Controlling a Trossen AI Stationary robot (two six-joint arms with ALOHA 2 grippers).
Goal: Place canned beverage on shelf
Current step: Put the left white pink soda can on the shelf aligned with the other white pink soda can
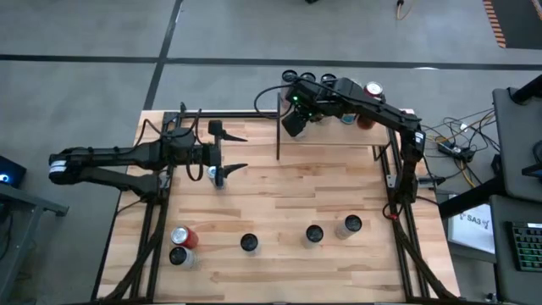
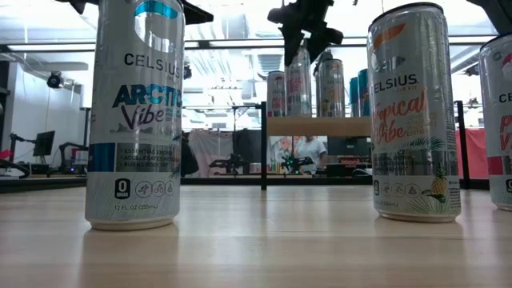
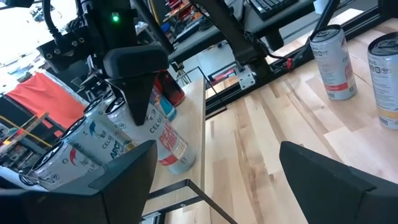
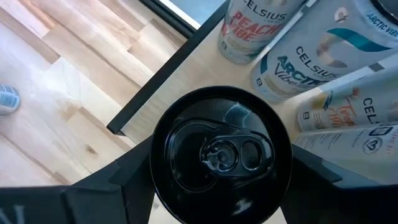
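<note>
Can in hand: we saw a slim aluminium beverage can with a black top and pull-tab held upright between the fingers of the right gripper, one dark finger on each side of its body.
Where the can was: it hung over the near edge of the shelf, just beside the cans already there; whether its base touched the board we could not tell.
Shelf: the small light-wood board with thin black metal posts stood at the far side of the worktop; in the low view its board sat raised between the posts.
Cans on the shelf: several tall white printed cans stood close together on the board, one labelled peach nearest the corner.
Right gripper: seen from above, it reached in from the right over the shelf's left part, fingers closed on the can.
Left gripper: it waited over the left half of the worktop, well apart from the shelf, with its fingers spread wide and holding nothing.
Cans on the worktop: along the near edge we counted a red-topped can touching a dark-topped one, then three more spaced apart to the right.
Small can: another one stood just beside the left gripper's lower finger.
Worktop: pale planked wood.
</note>
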